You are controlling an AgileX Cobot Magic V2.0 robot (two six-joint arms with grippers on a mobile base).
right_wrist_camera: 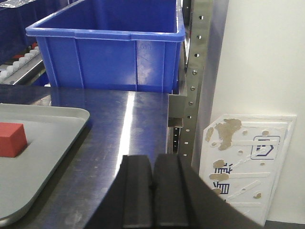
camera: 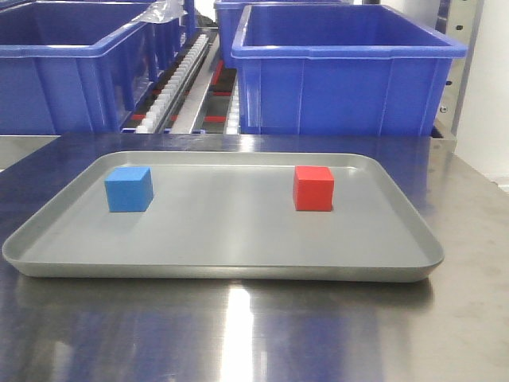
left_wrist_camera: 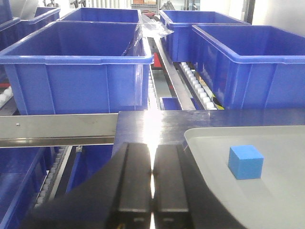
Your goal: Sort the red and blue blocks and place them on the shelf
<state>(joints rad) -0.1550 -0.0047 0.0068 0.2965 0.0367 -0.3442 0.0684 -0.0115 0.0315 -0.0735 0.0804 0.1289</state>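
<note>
A light blue block (camera: 129, 189) sits at the back left of the grey tray (camera: 231, 267), and a red block (camera: 313, 188) at the back right. In the left wrist view my left gripper (left_wrist_camera: 152, 160) is shut and empty, low over the table left of the tray (left_wrist_camera: 267, 200); the blue block (left_wrist_camera: 245, 161) lies to its right. In the right wrist view my right gripper (right_wrist_camera: 153, 167) is shut and empty near the table's right edge; the red block (right_wrist_camera: 10, 139) lies on the tray (right_wrist_camera: 43, 167) far to its left. Neither gripper shows in the front view.
Large dark-blue bins (camera: 342, 76) stand on a roller shelf (camera: 179, 87) behind the table, more at left (camera: 56, 68). A perforated metal post (right_wrist_camera: 193, 81) and a white panel (right_wrist_camera: 243, 162) stand off the table's right edge.
</note>
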